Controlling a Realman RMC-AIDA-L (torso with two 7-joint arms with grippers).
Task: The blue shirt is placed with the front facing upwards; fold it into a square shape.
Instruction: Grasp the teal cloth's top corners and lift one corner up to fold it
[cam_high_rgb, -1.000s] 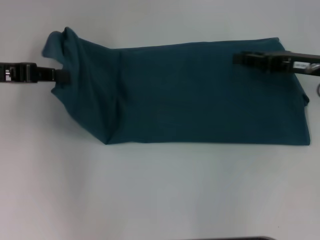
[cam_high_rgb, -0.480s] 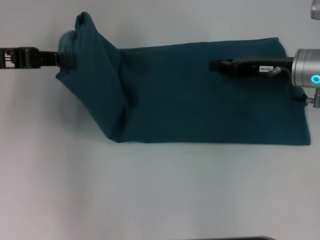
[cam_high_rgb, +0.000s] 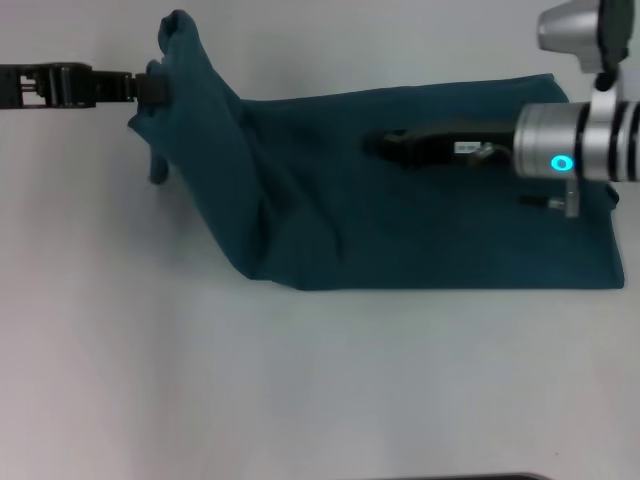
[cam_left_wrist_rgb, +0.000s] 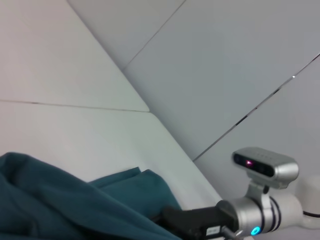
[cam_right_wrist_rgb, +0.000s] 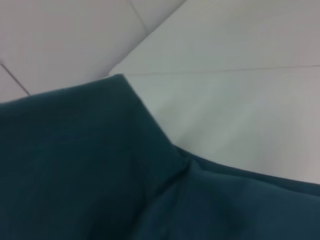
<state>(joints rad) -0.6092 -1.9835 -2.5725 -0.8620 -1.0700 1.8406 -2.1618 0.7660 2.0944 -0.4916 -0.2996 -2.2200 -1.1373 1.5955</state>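
The large dark teal-blue cotton shirt lies across the far half of the plain white tabletop as a long folded band, its plain side showing, with no lettering in sight. The left claw, a slim black tool reaching in from the left edge, is clamped on the shirt's left end and holds it raised off the tabletop, so the cloth slopes down from it in creases. The right claw, black on a silver wrist, sits over the band's upper middle; whether its fingers are parted or closed cannot be told.
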